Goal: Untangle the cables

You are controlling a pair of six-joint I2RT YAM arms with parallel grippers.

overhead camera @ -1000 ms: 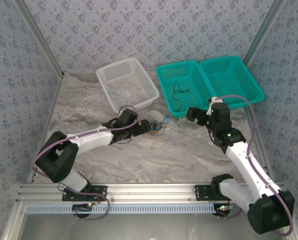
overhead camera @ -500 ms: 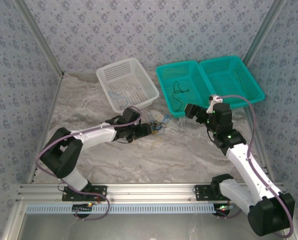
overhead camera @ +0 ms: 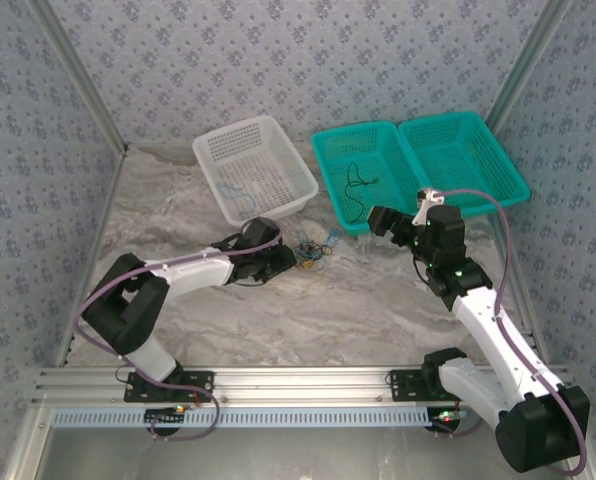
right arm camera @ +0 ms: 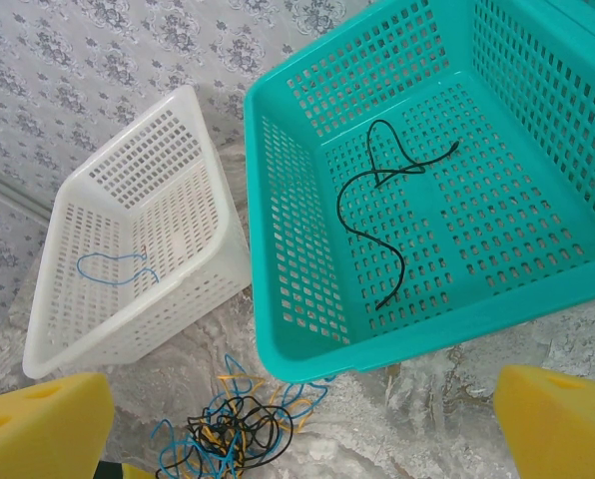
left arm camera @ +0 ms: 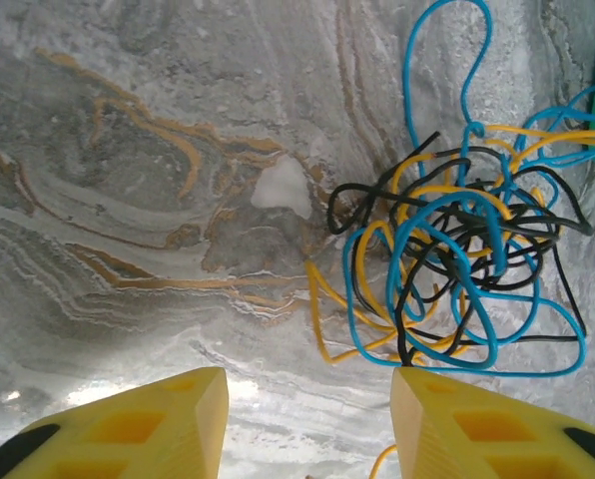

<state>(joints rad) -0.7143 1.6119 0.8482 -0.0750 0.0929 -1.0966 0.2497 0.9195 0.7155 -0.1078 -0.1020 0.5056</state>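
The cables (left arm camera: 457, 269) lie in one tangle of thin blue, black and yellow wires on the marbled table, just in front of the teal basket (overhead camera: 330, 136); the tangle (overhead camera: 314, 250) (right arm camera: 233, 434) also appears from above and in the right wrist view. My left gripper (overhead camera: 294, 256) (left arm camera: 309, 384) is low at the tangle's left edge, jaws apart, nothing between them; the wires touch the tip of its right finger (left arm camera: 447, 399). My right gripper (overhead camera: 380, 222) (right arm camera: 302, 391) hovers open above the teal basket's near corner. One black wire (right arm camera: 362, 215) lies in the teal basket, one blue wire (right arm camera: 113, 269) in the white basket (right arm camera: 128, 329).
A second teal basket (overhead camera: 478, 116) stands beside the first at the back right. The white basket (overhead camera: 218, 150) sits at the back centre, close to the tangle. Patterned walls enclose the table on three sides.
The left gripper has stayed beside the tangle and its jaws have narrowed. The right gripper has shifted slightly left and stays open.
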